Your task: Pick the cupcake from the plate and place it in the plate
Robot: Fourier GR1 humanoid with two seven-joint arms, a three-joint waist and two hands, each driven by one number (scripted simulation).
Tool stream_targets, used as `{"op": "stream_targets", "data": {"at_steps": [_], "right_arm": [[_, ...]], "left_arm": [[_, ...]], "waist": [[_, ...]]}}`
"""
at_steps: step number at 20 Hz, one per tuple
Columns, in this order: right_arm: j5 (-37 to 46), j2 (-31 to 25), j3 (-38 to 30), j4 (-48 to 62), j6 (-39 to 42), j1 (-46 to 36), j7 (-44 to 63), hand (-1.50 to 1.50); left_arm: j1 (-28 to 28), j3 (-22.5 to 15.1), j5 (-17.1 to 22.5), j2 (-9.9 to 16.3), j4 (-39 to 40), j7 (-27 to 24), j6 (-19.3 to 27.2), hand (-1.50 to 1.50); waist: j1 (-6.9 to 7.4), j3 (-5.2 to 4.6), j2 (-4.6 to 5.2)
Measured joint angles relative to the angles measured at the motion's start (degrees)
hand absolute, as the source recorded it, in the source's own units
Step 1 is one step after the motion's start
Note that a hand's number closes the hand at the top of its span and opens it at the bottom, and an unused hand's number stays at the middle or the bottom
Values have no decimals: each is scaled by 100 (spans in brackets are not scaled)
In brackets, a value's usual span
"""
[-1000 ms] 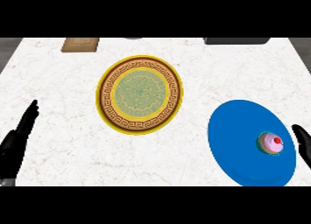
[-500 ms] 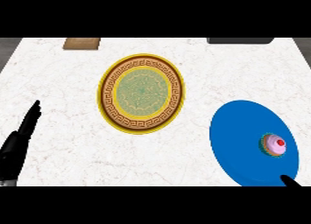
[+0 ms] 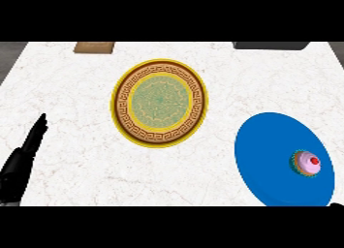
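Observation:
A pink-frosted cupcake [image 3: 306, 163] with a red top stands on the right part of a blue plate [image 3: 271, 145] at the lower right of the counter. A yellow plate [image 3: 160, 102] with a brown and green pattern lies near the middle, bare. My left hand [image 3: 21, 162] rests at the lower left with straight fingers pointing up, far from both plates. Of my right hand only a dark sliver [image 3: 336, 205] shows at the bottom edge, below the blue plate and apart from the cupcake.
A brown block [image 3: 94, 47] lies at the counter's far edge on the left. A dark object [image 3: 270, 45] sits at the far edge on the right. The white marble counter [image 3: 74, 121] ends in grey strips at both sides.
My right hand has drawn back downward from beside the cupcake and has nearly left the view. The cupcake stays on the blue plate. The left hand has hardly moved.

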Motion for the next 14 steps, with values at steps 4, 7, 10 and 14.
{"op": "stream_targets", "data": {"at_steps": [4, 7, 10, 14], "right_arm": [[-202, -397, -83, 224, 516, -589, 797, -150], [-409, -599, -68, 575, 921, -877, 1030, -150], [-582, -752, 41, 941, 1321, -1164, 1134, -150], [-678, -627, 233, 1501, 1725, -1539, 1000, -150]], "left_arm": [[32, 29, -74, -21, -49, -2, -19, 0], [8, 75, -74, -48, -53, 42, -62, 0], [-81, 100, -125, -93, 9, 88, -70, 0], [21, 302, -63, -39, 26, -2, -239, 0]], "waist": [[-4, 8, -12], [-25, 13, -20], [-39, 18, -21], [-52, 20, -30]]}}
